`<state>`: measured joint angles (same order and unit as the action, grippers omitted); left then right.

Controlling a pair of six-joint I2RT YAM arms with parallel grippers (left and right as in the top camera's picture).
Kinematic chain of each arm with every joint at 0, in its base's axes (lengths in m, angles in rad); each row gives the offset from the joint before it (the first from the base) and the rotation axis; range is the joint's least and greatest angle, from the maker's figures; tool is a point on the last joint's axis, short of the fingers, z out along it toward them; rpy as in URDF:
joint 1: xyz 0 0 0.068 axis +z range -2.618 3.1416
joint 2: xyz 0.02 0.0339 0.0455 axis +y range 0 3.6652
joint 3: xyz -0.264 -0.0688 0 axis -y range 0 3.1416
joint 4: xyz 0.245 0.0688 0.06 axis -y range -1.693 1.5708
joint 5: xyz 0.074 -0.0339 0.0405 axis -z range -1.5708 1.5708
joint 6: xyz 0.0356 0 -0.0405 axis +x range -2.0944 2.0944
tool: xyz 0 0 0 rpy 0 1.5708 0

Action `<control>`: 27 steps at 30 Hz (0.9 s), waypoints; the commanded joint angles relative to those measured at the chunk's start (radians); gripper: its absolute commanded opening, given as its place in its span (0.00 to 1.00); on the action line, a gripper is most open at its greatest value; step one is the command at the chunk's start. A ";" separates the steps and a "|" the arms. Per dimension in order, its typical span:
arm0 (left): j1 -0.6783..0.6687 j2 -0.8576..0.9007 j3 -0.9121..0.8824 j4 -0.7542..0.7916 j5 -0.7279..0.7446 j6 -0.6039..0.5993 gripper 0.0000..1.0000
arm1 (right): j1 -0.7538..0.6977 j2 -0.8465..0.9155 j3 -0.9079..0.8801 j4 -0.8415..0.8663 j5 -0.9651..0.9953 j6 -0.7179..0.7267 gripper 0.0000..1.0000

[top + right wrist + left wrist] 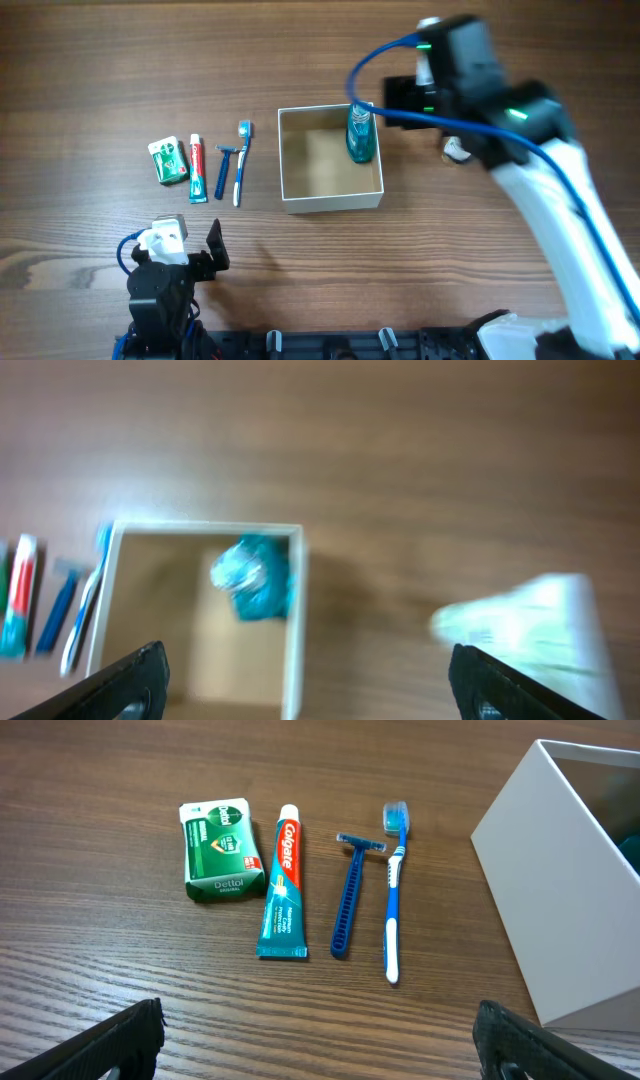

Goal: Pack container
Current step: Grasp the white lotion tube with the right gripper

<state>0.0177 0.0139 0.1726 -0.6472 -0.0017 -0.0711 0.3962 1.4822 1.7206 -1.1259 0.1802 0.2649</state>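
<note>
- Right arm (540,190) rises closest to the overhead lens, and the right end effector (402,100) hangs just past the far right corner of the container (330,203).
- Inside that corner of the white-walled, brown-floored box is a teal bottle (360,138). From this view I cannot tell how wide the right fingers stand.
- On the counter (100,60), left of the box, four things lie in a row: a green soap box (167,160), a toothpaste tube (197,168), a razor (226,168) and a toothbrush (241,160).
- Well apart from the box, at the near left, sits the left end effector (190,242).
- From the left wrist, the left end effector (320,1040) is spread wide and holds nothing.
- Ahead of it lie the soap box (217,850), toothpaste tube (282,885), razor (348,900) and toothbrush (394,890), with the container's white wall (570,890) at the right edge.
- The right wrist picture is blurred. The right end effector (310,685) is fully parted and empty.
- The container (296,620) lies below it, towards its left finger, with the teal bottle (255,580) in a corner.
- A pale blurred object (530,630) lies outside the box on the right; I cannot tell what it is.
</note>
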 commanded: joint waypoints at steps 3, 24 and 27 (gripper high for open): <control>-0.005 -0.008 -0.016 -0.003 -0.007 0.015 1.00 | -0.204 0.030 -0.013 -0.029 -0.013 -0.095 0.90; -0.005 -0.008 -0.016 -0.003 -0.007 0.015 1.00 | -0.361 0.383 -0.018 -0.157 -0.102 -0.027 0.04; -0.005 -0.008 -0.016 -0.003 -0.007 0.015 1.00 | -0.361 0.356 -0.017 -0.166 -0.102 -0.028 0.04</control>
<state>0.0177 0.0139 0.1726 -0.6472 -0.0021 -0.0708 0.0319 1.8633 1.7069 -1.2789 0.0792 0.2157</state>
